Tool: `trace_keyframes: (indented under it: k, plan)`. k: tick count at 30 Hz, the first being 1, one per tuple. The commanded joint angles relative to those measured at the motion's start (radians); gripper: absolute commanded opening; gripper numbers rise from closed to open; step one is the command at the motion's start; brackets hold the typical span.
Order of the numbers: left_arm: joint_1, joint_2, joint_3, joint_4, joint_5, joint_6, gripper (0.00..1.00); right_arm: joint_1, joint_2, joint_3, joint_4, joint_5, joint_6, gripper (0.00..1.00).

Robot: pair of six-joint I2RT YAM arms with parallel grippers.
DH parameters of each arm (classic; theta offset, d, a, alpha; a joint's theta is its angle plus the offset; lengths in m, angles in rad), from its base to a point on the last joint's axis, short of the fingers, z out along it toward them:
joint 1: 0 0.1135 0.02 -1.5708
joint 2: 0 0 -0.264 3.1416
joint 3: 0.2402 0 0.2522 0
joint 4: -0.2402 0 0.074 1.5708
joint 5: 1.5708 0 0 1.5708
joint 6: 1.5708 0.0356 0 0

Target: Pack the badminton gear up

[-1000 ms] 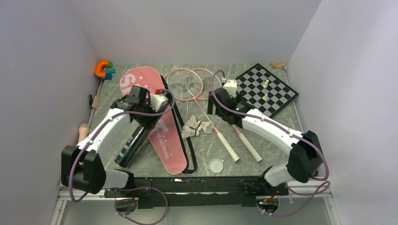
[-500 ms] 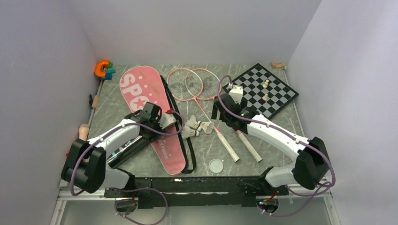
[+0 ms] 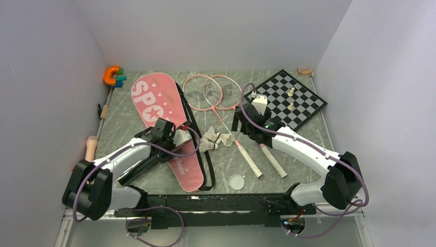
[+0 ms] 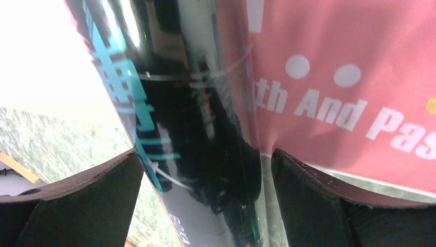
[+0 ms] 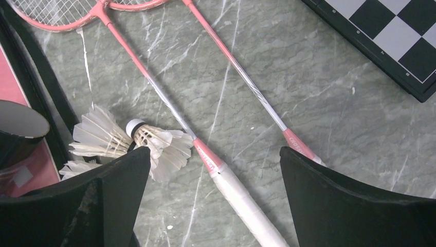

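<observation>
The long dark tube lies slanted on the table, its upper end on the edge of the pink SPORT bag. My left gripper is low over it and open. In the left wrist view the tube runs between the spread jaws of the left gripper, with bare table showing beside the right one and the bag behind. Two pink rackets lie crossed, their white handles pointing toward me. White shuttlecocks cluster beside them. My right gripper hovers open over a racket handle and the shuttlecocks.
A chessboard with pale pieces sits at the back right, its corner in the right wrist view. An orange C-shaped toy is at the back left. A small round clear disc lies near the front edge, and a wooden peg by the left wall.
My left arm has come down, laying the raised tube onto the table and bag edge, and its jaws have spread off the tube. The right arm shifted slightly, then held still.
</observation>
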Motion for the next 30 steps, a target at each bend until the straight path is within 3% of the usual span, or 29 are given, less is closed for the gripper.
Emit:
trace_keyframes:
  k: [1, 8, 12, 17, 21, 26, 30]
  plan:
    - [0.010, -0.085, -0.030, -0.101, -0.019, 0.034, 0.93, 0.006, 0.017, 0.014, -0.029, -0.016, 0.027, 1.00]
    - [0.048, -0.216, -0.063, -0.170, 0.007, 0.052, 0.89, 0.006, 0.024, -0.018, -0.028, -0.096, 0.101, 1.00]
    - [0.083, -0.195, -0.099, -0.130, 0.005, 0.071, 0.86, 0.006, 0.014, -0.062, 0.026, -0.158, 0.150, 1.00]
    - [0.118, -0.168, -0.093, -0.087, 0.009, 0.077, 0.62, 0.005, 0.010, -0.107, 0.087, -0.225, 0.226, 1.00]
    - [0.120, -0.198, -0.058, -0.109, 0.006, 0.058, 0.29, 0.001, 0.013, -0.157, 0.154, -0.269, 0.338, 0.98]
    - [0.119, -0.292, -0.009, -0.210, 0.019, 0.047, 0.27, -0.008, 0.012, -0.213, 0.251, -0.294, 0.462, 0.94]
    - [0.119, -0.402, -0.005, -0.293, 0.068, 0.073, 0.14, -0.033, 0.027, -0.229, 0.310, -0.316, 0.547, 0.90]
